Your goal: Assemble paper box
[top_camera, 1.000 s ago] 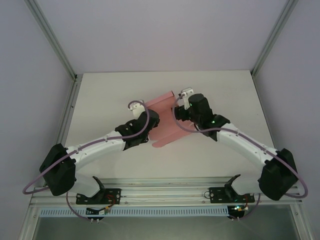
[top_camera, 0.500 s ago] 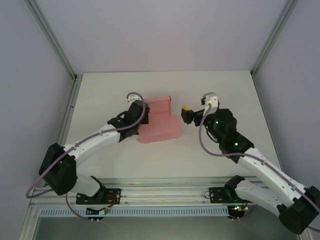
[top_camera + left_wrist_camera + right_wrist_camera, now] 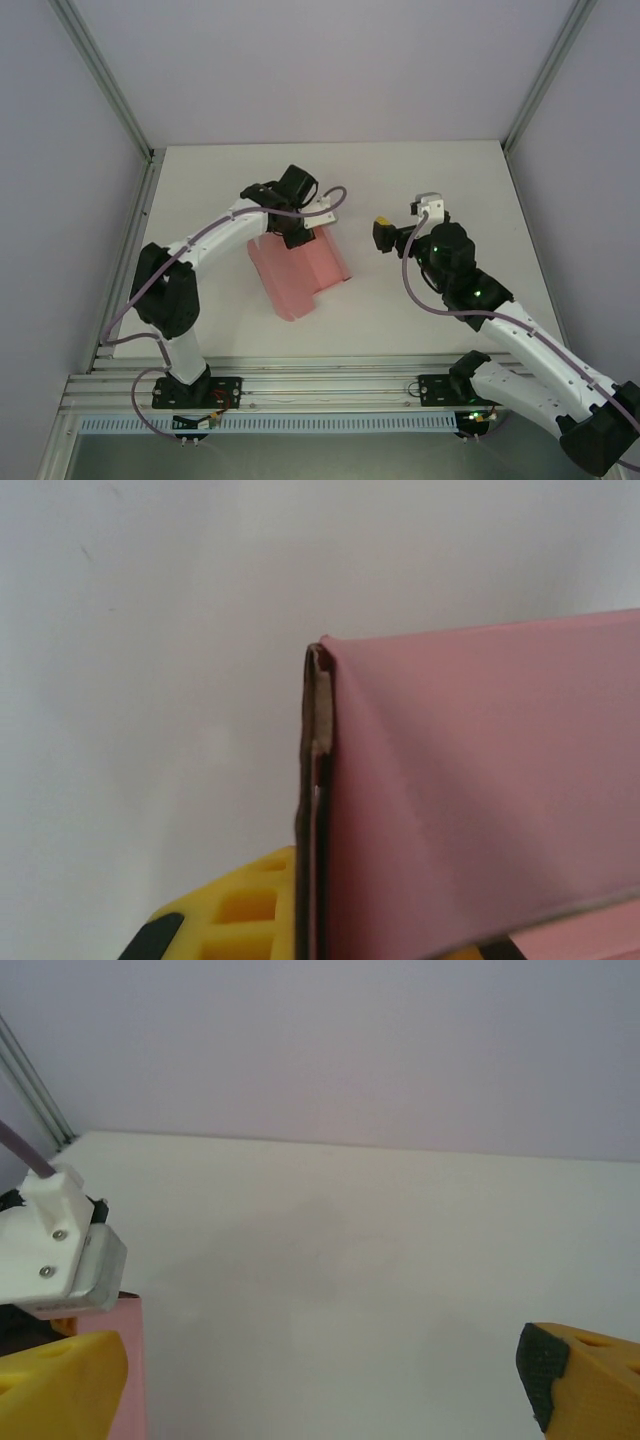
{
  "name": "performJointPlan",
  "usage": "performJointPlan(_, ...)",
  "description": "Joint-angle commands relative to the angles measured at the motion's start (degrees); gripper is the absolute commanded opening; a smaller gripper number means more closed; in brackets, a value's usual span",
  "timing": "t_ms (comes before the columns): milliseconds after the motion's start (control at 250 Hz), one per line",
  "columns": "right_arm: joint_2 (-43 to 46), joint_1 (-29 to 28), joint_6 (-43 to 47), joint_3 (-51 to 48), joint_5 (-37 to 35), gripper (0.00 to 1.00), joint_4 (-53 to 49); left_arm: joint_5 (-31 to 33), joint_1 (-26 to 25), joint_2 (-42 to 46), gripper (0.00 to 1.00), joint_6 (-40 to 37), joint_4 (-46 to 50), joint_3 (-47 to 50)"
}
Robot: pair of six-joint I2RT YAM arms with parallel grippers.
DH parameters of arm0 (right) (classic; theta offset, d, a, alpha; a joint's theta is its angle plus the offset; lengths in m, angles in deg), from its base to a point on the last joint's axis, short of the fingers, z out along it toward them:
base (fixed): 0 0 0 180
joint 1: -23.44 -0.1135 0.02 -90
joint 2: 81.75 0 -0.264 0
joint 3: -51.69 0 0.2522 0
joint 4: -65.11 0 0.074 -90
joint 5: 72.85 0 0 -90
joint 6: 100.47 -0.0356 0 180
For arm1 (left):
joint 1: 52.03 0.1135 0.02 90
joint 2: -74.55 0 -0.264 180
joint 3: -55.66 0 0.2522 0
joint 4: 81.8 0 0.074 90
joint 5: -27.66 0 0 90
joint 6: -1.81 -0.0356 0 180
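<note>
Left gripper is clamping on the far edge of the paper box, jaws pinched almost together with the thin card between them. Left wrist view is showing the folded pink card edge-on, sitting against 1 yellow finger, with a pink panel spreading out to the right. The paper box is sitting centre-left on the table, partly folded pale pink card slanting from the gripper toward the near edge; cannot tell if its low end is touching the table. Right gripper is hovering to the right of the box, apart from it, holding nothing, jaws spread wide. Its 2 yellow fingers are standing at opposite lower corners of the right wrist view, bare table between them.
</note>
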State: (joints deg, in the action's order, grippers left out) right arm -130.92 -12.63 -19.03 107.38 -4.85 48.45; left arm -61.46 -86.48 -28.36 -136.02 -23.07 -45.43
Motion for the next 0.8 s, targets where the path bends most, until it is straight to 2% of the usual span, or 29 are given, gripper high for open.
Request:
performJointPlan(0, 0.91, 0.16, 0.03, -1.25, -1.76, 1.00, -1.77, 4.66, -1.60, -2.75, 0.01, -15.47, 8.16, -1.63)
performJointPlan(128, 3.19, 0.31, 0.02, -2.37, -3.08, 1.00, -2.23, 5.60, -3.30, -5.06, 0.01, -19.33, 3.02, -0.70)
performJointPlan(339, 7.14, 0.77, -0.35, -3.50, -4.59, 1.00, -3.56, 15.63, -8.46, -12.28, 0.03, -25.09, -9.53, 1.40)
performJointPlan(435, 8.61, 0.79, -1.55, -4.34, -6.83, 1.00, -3.00, 14.49, -9.13, -14.69, 0.07, -25.24, -14.81, 2.04)
performJointPlan(531, 10.19, 0.96, -2.02, -5.60, -7.08, 1.00, -2.39, 11.52, -9.53, -15.10, 0.19, -23.48, -16.29, 1.54)
performJointPlan(575, 10.58, 1.04, -2.03, -5.93, -6.45, 1.00, -2.31, 11.26, -9.84, -14.71, 0.27, -23.49, -17.43, 2.02)
performJointPlan(671, 10.33, 1.24, -2.09, -5.91, -5.58, 1.00, -3.18, 11.06, -10.27, -13.35, 0.39, -24.26, -19.49, 3.12)
performJointPlan(795, 9.04, 1.50, -2.69, -5.11, -6.47, 1.00, -5.18, 12.72, -10.62, -11.85, 0.47, -23.24, -19.34, 2.05)
